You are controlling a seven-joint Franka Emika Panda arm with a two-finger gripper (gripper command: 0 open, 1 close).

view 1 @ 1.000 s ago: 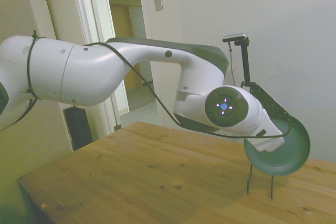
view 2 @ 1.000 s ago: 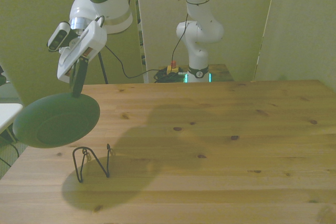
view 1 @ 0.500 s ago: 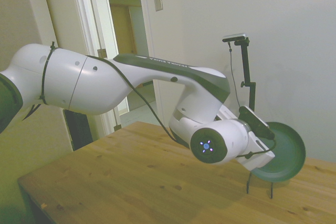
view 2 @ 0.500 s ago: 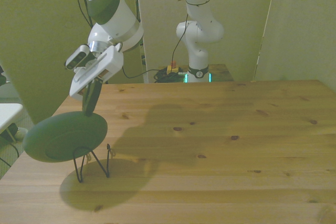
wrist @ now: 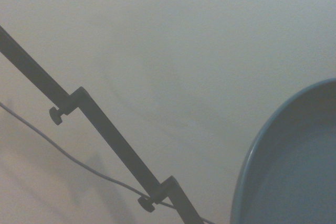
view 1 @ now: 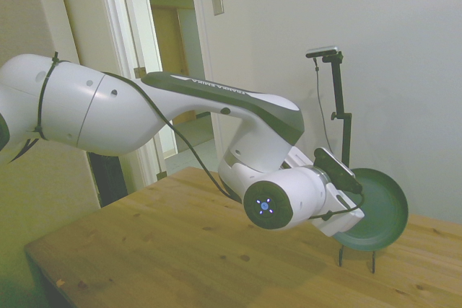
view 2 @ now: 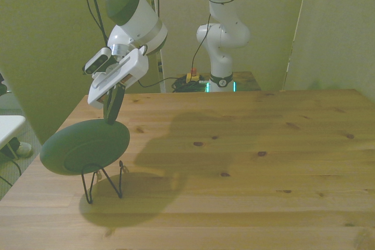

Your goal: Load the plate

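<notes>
The dark green plate [view 2: 85, 147] stands nearly on edge at the front view's left, its lower rim close to a small black wire rack [view 2: 102, 181]. My gripper [view 2: 112, 112] is shut on the plate's upper rim, with the dark fingers [view 2: 113, 103] pinching it from above. From the side, the plate [view 1: 381, 214] shows beyond my wrist, above the rack's legs [view 1: 356, 256]. Close up, the wrist view catches only part of the plate's rim and hollow [wrist: 294, 166] against a pale wall.
The rack stands near the wooden table's [view 2: 246, 156] left corner in the front view, close to the table edge. My arm's base [view 2: 220, 39] stands behind the far edge. An open doorway [view 1: 177, 70] lies beyond the table in the side view.
My arm has come down and moved toward the front view's right, carrying the plate. The plate has tilted more upright and its lower rim has come near the wire rack.
</notes>
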